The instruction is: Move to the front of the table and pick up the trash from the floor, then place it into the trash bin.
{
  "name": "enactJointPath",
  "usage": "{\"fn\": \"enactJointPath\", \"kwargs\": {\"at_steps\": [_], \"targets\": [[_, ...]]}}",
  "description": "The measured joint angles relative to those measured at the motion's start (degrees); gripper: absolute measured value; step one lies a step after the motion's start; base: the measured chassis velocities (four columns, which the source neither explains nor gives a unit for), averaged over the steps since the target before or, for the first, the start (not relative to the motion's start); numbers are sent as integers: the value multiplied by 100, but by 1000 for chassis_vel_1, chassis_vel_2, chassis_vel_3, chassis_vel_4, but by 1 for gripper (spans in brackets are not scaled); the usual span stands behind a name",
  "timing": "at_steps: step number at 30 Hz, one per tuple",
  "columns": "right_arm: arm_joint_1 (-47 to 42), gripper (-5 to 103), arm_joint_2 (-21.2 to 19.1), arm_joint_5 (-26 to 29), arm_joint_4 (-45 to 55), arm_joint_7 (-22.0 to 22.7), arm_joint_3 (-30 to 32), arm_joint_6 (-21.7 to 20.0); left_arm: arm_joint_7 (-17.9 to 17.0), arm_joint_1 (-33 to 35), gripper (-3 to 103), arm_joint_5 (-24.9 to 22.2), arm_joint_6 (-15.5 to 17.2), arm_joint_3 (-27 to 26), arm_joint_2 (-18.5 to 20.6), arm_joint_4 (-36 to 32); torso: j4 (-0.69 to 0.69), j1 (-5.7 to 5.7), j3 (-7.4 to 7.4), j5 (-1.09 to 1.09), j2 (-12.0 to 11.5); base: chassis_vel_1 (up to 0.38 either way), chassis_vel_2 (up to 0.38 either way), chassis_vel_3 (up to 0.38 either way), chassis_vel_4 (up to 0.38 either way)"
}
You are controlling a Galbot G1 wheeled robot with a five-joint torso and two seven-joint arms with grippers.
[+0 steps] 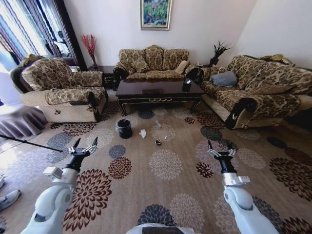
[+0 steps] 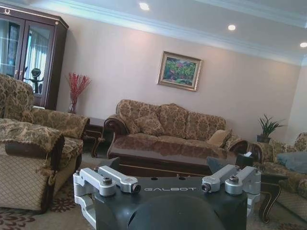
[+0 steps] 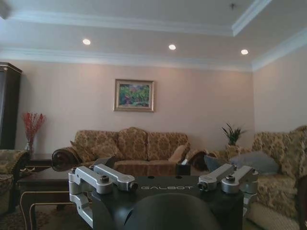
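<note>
There is one table (image 1: 157, 90). Three sofas stand around the table: one (image 1: 155, 62) behind it, one (image 1: 61, 87) on its left, one (image 1: 258, 87) on its right. In front of the table there is one bin (image 1: 124, 128) and several small bits of trash (image 1: 143, 133) on the floor. Two grippers are up, left (image 1: 84, 146) and right (image 1: 222, 150), both spread wide

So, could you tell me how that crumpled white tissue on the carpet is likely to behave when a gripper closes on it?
The crumpled white tissue looks soft and bunched, so it would probably squash rather than resist. It seems very light, so a nudge may just slide it across the carpet. It is unlikely to roll.
</note>
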Motion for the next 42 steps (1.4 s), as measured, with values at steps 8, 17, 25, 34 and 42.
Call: {"fn": "enactJointPath", "kwargs": {"at_steps": [8, 17, 25, 34, 42], "targets": [[-683, 100, -144, 109, 593, -10, 280, -937, -134, 76, 100, 503, 140, -80, 91, 105, -1, 0, 0, -3, 0, 0, 0, 0, 0], [-980, 100, -173, 398, 823, 47, 355, -794, -657, 244, 100, 627, 360, -95, 91, -80, 0, -1, -1, -2, 0, 0, 0, 0, 0], [-1002, 100, -268, 261, 729, -123, 499, -430, -835, 353, 100, 701, 281, -88, 11, -279, 0, -1, -1, -2, 1, 0, 0, 0, 0], [-957, 100, -264, 211, 728, -200, 468, -318, -741, 431, 100, 732, 134, -142, -26, -304, 1, -1, -1, -3, 0, 0, 0, 0, 0], [-965, 100, -329, 192, 781, -44, 495, -362, -689, 518, 100, 784, 58, -155, -42, -351, 1, -1, -1, -3, 1, 0, 0, 0, 0]]}}
